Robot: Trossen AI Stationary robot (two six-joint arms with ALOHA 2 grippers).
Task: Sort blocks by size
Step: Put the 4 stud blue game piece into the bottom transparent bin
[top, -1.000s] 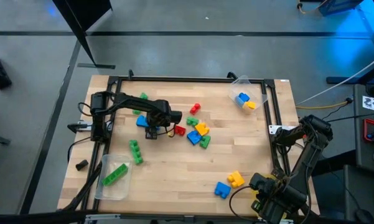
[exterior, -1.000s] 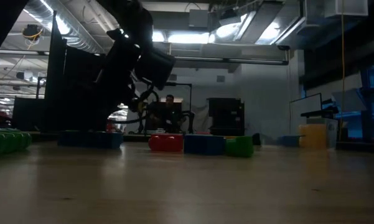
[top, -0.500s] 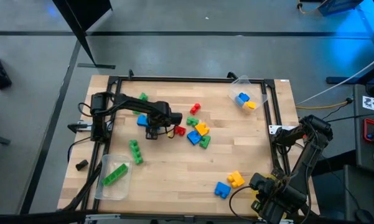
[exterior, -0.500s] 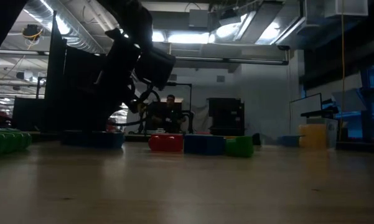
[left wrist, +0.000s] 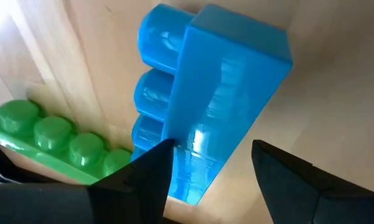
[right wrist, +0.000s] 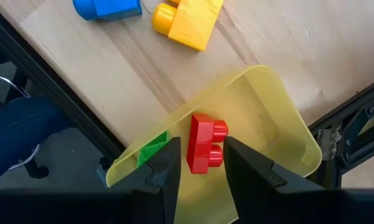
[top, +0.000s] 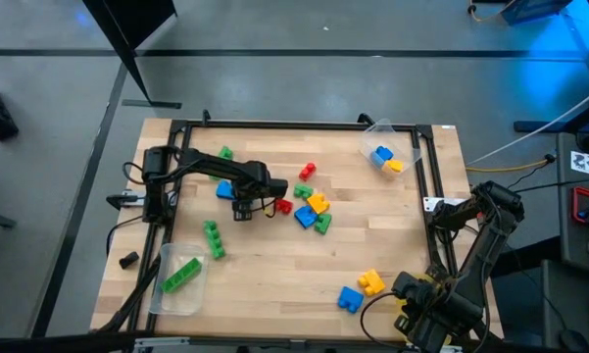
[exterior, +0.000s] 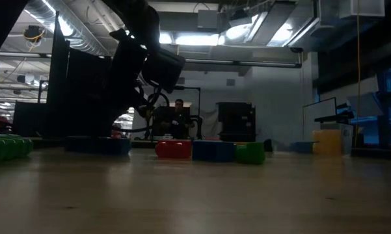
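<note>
Now, left gripper [top: 241,208]: fingers spread wide, straddling a long blue block [left wrist: 218,93] lying left of the table's [top: 274,294] centre, nudged slightly rightward from before; grip not closed. Right gripper [right wrist: 199,163]: parked unmoved at the table's near right corner, part-closed, nothing between its fingers, over a red block in a yellow tray [right wrist: 280,118].

The bricks [top: 312,204] are green, blue, red and yellow-orange on a pale striped wood table [top: 274,265], beside a yellow tray [right wrist: 280,118].
</note>
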